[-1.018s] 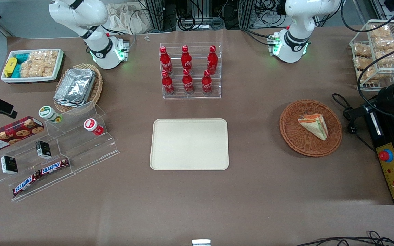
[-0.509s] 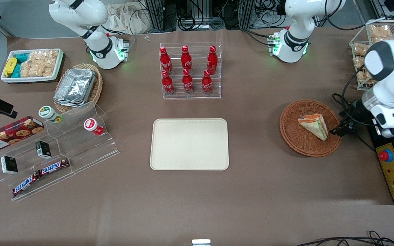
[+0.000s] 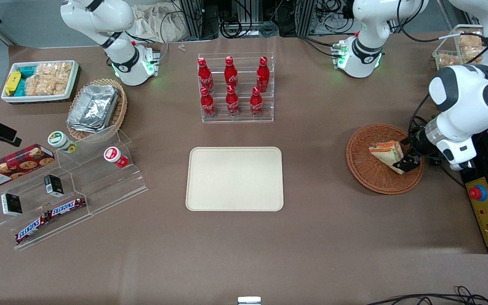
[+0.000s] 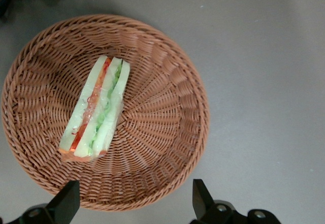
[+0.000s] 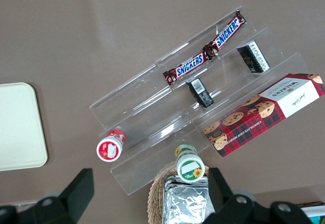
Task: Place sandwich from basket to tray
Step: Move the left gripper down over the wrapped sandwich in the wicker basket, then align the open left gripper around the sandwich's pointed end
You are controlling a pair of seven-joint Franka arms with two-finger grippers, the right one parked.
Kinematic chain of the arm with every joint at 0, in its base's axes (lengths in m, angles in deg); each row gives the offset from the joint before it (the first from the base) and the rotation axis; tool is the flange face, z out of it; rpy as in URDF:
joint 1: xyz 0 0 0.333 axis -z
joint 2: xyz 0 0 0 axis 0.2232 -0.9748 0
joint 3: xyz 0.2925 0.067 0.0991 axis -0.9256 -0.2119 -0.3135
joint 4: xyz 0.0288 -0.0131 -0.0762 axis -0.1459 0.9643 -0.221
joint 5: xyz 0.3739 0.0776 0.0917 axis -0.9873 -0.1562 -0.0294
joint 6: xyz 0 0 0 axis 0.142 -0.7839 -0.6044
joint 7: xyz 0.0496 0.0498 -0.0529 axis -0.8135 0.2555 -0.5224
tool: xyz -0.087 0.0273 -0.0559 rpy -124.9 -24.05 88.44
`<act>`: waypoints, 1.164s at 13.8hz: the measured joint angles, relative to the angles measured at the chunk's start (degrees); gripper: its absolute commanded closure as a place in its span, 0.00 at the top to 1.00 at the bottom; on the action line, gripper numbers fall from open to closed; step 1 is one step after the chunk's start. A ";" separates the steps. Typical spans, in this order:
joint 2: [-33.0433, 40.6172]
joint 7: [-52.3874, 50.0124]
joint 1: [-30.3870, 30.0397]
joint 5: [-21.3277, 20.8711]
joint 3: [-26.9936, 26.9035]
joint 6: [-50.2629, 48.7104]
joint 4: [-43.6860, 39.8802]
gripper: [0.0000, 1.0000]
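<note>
**Open pincer hangs over the basket, sandwich unheld**

The gripper [image 3: 408, 161] of the working arm hovers above the basket [image 3: 367, 176], at the rim nearest that arm's end of the table; in the wrist view its two dark fingertips [image 4: 68, 199] stand wide apart with nothing between them, so the gripper [image 4: 134, 201] is spread and empty; from the front, one finger overlaps the tip of the sandwich [image 3: 386, 153], and whether it touches I cannot tell; the sandwich [image 4: 96, 109] lies in the basket [image 4: 167, 132] on its side, off centre, its pale bread and its red and green filling layers showing edge-on; the reddish-brown wicker around it holds nothing else.

Out from there: the tray [image 3: 234, 178] sits flat at mid-table, well apart from the basket, toward the parked arm's end, with nothing on it; farther from the front camera than the tray stands a clear rack of red cola bottles [image 3: 232, 87]; toward the parked arm's end, a tan wicker basket with foil containers [image 3: 95, 106], a white bin of snack packets [image 3: 40, 80], and a stepped clear stand [image 3: 79, 186] carrying Snickers bars [image 3: 51, 216], small cups and a box of cookies [image 3: 13, 166]; beside the basket at the working arm's end lies a black box with a red button [image 3: 483, 207].
</note>
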 measured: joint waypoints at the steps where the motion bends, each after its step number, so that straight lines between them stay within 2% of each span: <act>1: -0.76 -0.39 0.00 0.00 -0.01 0.11 0.17 1.00; 7: -2.43 -1.08 -0.96 0.00 -0.92 0.90 2.03 1.00; 13: -3.73 -1.11 -1.55 0.00 -1.78 9.14 7.38 1.00; 16: -4.04 -1.11 -1.73 0.00 -2.85 10.15 8.60 1.00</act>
